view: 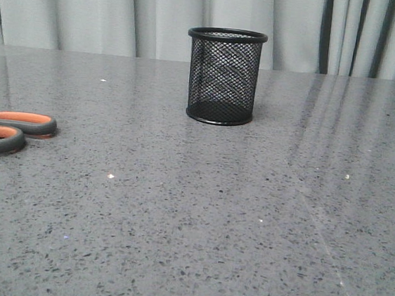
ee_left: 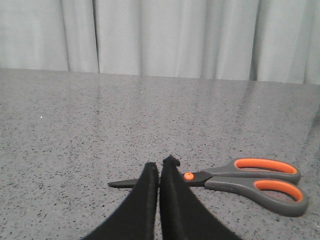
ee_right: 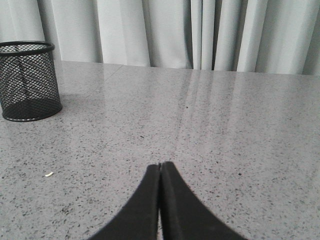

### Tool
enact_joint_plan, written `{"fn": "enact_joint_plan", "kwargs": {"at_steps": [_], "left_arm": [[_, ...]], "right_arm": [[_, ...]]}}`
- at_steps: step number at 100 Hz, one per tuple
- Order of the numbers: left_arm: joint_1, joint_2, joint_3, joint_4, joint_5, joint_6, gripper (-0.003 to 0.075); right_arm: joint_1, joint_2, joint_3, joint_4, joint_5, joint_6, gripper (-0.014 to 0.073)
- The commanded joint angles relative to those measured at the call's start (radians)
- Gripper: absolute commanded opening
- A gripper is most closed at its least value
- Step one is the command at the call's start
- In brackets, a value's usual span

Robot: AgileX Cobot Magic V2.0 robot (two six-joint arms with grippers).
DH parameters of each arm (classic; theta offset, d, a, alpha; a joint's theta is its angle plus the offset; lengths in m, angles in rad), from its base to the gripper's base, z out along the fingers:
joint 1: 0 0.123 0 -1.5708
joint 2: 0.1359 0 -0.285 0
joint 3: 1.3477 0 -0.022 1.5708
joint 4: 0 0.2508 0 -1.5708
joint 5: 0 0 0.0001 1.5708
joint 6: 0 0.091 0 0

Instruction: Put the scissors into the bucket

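The scissors lie flat on the grey table, blades closed, with grey loop handles lined orange and a small orange pivot. In the front view only their handles show, at the left edge. My left gripper is shut and empty, its tips just in front of the blades near the pivot. The bucket, a black wire-mesh cup, stands upright at the middle back of the table; it also shows in the right wrist view. My right gripper is shut and empty over bare table, well away from the bucket. Neither gripper shows in the front view.
Pale grey curtains hang behind the table's far edge. A small white speck lies on the speckled tabletop between the right gripper and the bucket.
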Motion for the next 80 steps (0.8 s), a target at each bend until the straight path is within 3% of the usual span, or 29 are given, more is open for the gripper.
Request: {"fn": "enact_joint_plan", "kwargs": {"at_steps": [1, 33, 67, 80], "left_arm": [[0.001, -0.027, 0.041, -0.007, -0.073, -0.006, -0.0020], [0.001, -0.027, 0.041, -0.024, -0.074, -0.006, -0.0020], [0.001, -0.027, 0.039, -0.413, -0.098, -0.006, -0.0020], [0.001, -0.027, 0.031, -0.500, -0.096, -0.006, -0.0020]], "right_arm": [[-0.005, -0.022, 0.006, -0.002, -0.072, -0.004, -0.0051], [-0.005, -0.022, 0.006, 0.103, -0.116, -0.004, -0.0051], [-0.005, -0.022, 0.004, 0.386, -0.208, -0.004, -0.0050], [-0.005, -0.022, 0.001, 0.412, -0.174, -0.004, -0.0050]]}}
